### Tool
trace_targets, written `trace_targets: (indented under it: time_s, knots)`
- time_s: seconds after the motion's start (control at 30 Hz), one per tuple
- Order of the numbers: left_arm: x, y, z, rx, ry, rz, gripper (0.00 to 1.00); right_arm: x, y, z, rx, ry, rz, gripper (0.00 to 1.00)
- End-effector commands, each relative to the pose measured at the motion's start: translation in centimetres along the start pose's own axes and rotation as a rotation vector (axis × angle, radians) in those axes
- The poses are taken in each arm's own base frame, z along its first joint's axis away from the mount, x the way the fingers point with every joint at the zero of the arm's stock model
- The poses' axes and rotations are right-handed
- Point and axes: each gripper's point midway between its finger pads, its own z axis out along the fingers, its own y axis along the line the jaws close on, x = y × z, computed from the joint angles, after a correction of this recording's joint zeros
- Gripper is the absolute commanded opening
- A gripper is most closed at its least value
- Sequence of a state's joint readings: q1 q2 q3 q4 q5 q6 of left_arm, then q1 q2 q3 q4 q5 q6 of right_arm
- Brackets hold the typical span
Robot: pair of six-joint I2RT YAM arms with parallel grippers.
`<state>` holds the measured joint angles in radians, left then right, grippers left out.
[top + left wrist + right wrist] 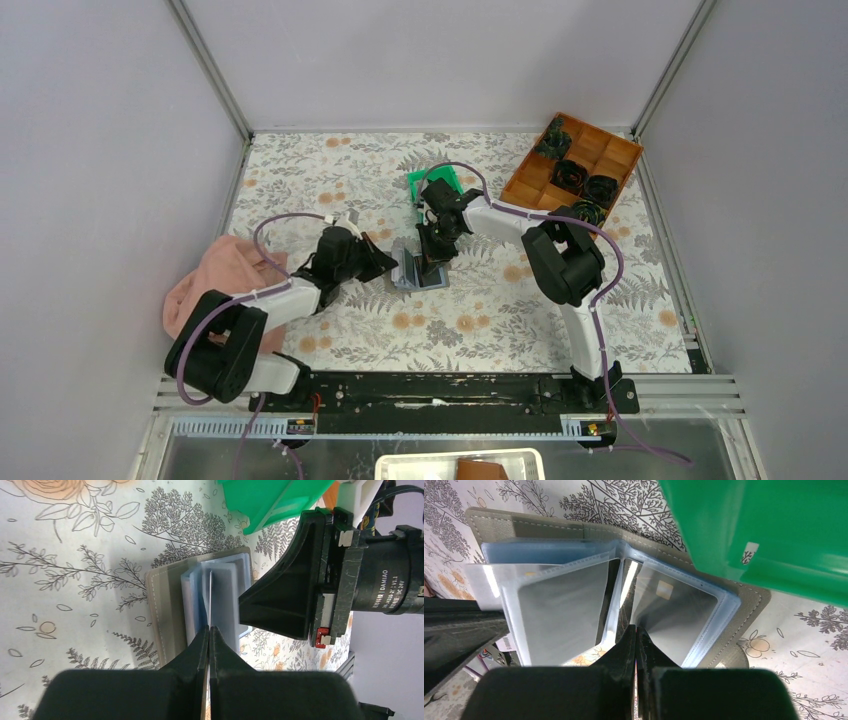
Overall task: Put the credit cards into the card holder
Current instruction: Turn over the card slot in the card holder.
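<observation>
Pinched a sleeve of the open card holder at frame centre in the left gripper, held the shut right gripper between its pages.

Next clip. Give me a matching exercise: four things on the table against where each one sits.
1. card holder
2. green bin
3. brown tray
4. pink cloth

A. far right corner of the table
B. lying open between the two arms' grippers
C. left edge, beside the left arm
D. mid-table, just beyond the card holder

Pairs: 1-B, 2-D, 3-A, 4-C
</observation>
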<state>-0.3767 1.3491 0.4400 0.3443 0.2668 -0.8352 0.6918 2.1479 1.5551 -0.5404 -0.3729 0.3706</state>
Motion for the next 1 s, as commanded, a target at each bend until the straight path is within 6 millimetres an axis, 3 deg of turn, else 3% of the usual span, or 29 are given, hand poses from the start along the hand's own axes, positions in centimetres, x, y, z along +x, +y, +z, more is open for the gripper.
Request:
trace_targets:
  time_s: [0.0,0.33,0.63,0.97]
  knots:
    - [-1.1,-2.6,0.8,0.075,-0.024,0.044,0.00,0.5,-1.9,0.7,0.089,0.026,-0.007,0.00]
    - [-0.2,-3.0,1.8,0.052,0.004,0.082,0.00,0.0,-2.7,-0.1,0.142,-0.004,-0.021,0.00]
    - [0.1,-2.5,1.7,0.025,0.008,0.097,0.00,-2.3,-4.9,-3.8,0.275,-0.127,-0.040,0.02]
    - [0.6,-2.7,2.3,0.018,0.022,0.105,0.00,-3.1,-4.4,-5.8,0.293,-0.185,-0.053,0.03]
